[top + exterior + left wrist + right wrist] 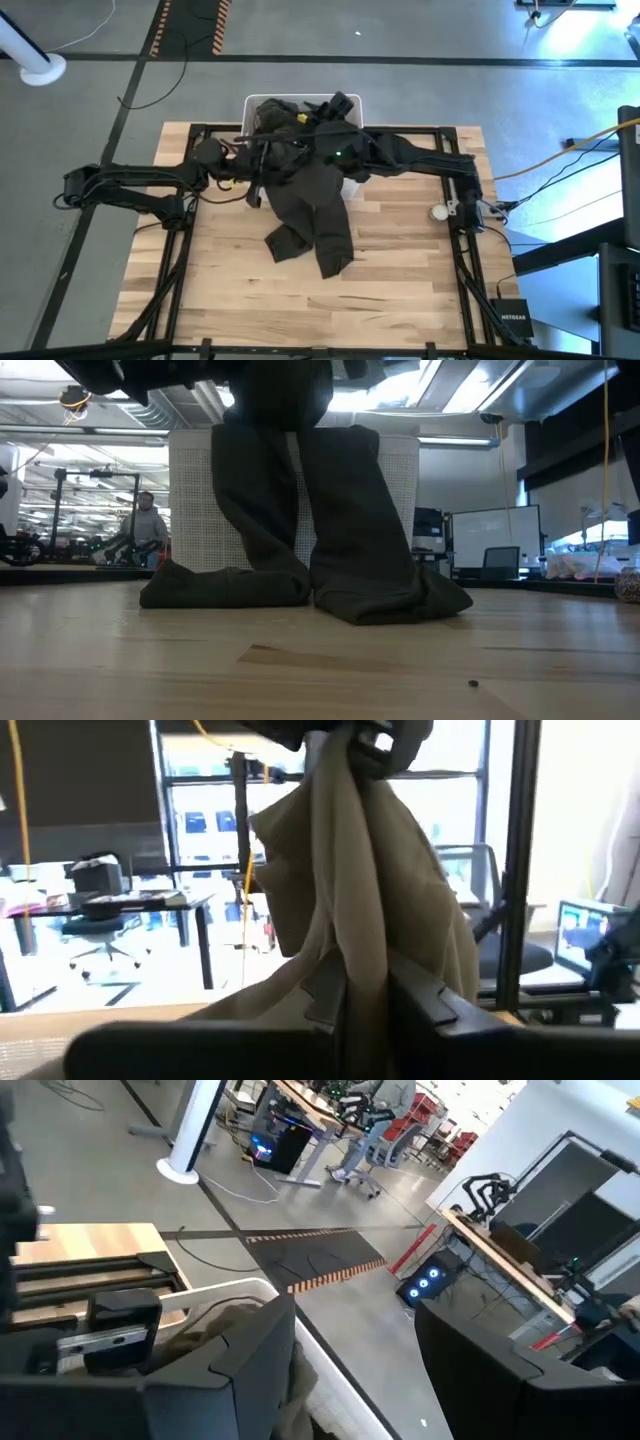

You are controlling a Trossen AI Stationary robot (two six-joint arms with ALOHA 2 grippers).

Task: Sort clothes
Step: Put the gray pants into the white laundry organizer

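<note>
Trousers (315, 215), dark olive-green, hang from above with both legs trailing onto the wooden table (400, 280) near its middle; the low view shows the cuffs crumpled flat on the boards while the waist is lifted out of frame. At about 10 o'clock from the trailing legs, the left gripper (252, 185) has its fingers (325, 990) pressed together on a fold of this garment, the cloth rising between them toward the other arm. Toward 12 o'clock, the right gripper (338, 105) reaches over the white bin (255, 103) at the table's far edge; its fingers (225, 1355) look spread, with only a bit of fabric lying below them, nothing pinched. Inside the bin lies a dark heap of clothes (278, 115), too bunched to separate by colour or number. As a judgement, sorting is at an early stage: one garment is out and mid-air, no sorted piles show on the table, and the heap is left to handle. Count: one pair of trousers out, one bin, two arms, an uncountable remainder of clothes. Beyond the table, a person sits in the room behind.
</note>
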